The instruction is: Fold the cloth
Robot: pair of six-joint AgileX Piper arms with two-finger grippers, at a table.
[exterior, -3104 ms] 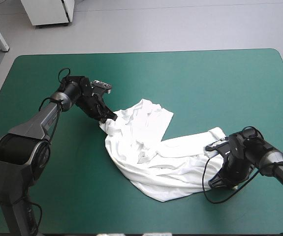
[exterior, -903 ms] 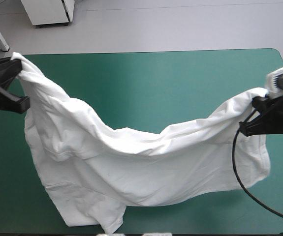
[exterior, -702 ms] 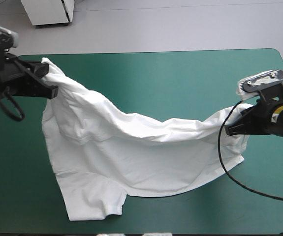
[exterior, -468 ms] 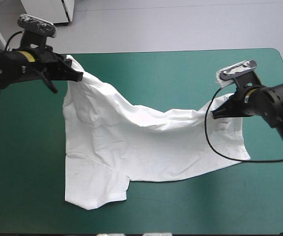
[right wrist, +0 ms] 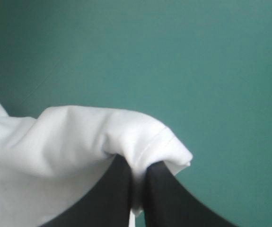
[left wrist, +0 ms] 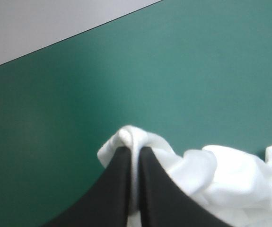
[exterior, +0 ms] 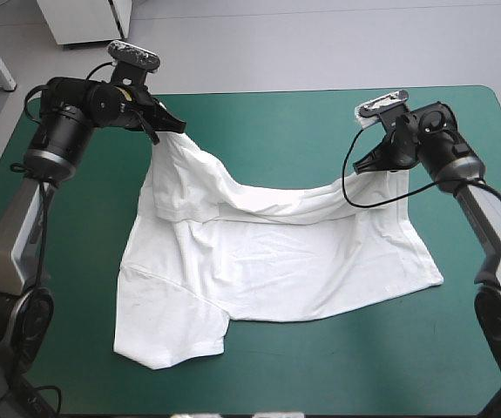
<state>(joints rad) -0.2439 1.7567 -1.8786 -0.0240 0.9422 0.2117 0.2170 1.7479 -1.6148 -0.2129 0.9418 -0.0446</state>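
Note:
The white T-shirt lies mostly spread on the teal-green cover, its far edge held up at two corners and sagging between them. My left gripper is shut on the far left corner; the left wrist view shows the T-shirt bunched over the tips of that gripper. My right gripper is shut on the far right corner, and in the right wrist view a hemmed fold of the T-shirt wraps around the gripper. One sleeve lies flat toward the near left.
Bare teal-green cover runs between the two grippers to the table's far edge. A white cabinet stands on the floor beyond the far left corner. The near edge of the table lies just past the sleeve.
Earlier the T-shirt lay crumpled with both grippers low on it. They lifted it wide apart, then carried it toward the far edge and lowered it, so most of it now rests flat.

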